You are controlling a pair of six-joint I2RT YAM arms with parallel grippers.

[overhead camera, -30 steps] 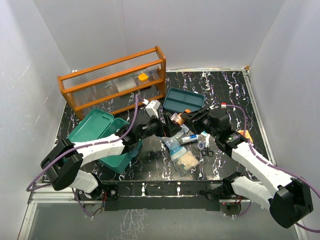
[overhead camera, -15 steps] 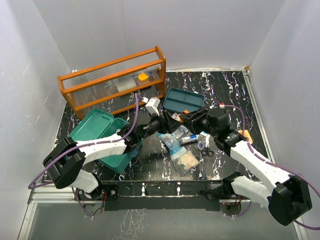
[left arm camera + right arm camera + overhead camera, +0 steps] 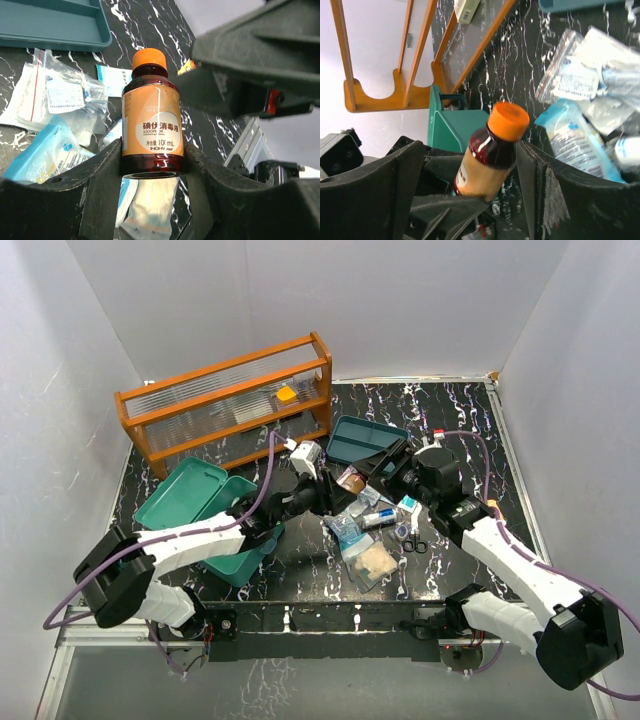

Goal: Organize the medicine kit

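Left pincer [image 3: 152, 155] grips the base of a brown bottle with an orange cap and pale label [image 3: 152, 115]. Right pincer [image 3: 470, 150] stands wide, its fingers flanking the bottle's neck without touching it. Both arms reach inward and meet over the table's middle. The teal-green plastic medicine kit box [image 3: 185, 492] lies open at eight o'clock, with the left arm [image 3: 200, 535] crossing it. Its matching shallow two-compartment tray [image 3: 365, 438] sits at twelve o'clock. Clear plastic sachets [image 3: 365, 530] lie at five o'clock.

I see the bottle [image 3: 152, 112] inside the left pincer [image 3: 152, 154], pouches [image 3: 57, 97] beneath it, the tray insert [image 3: 50, 22] beyond them.
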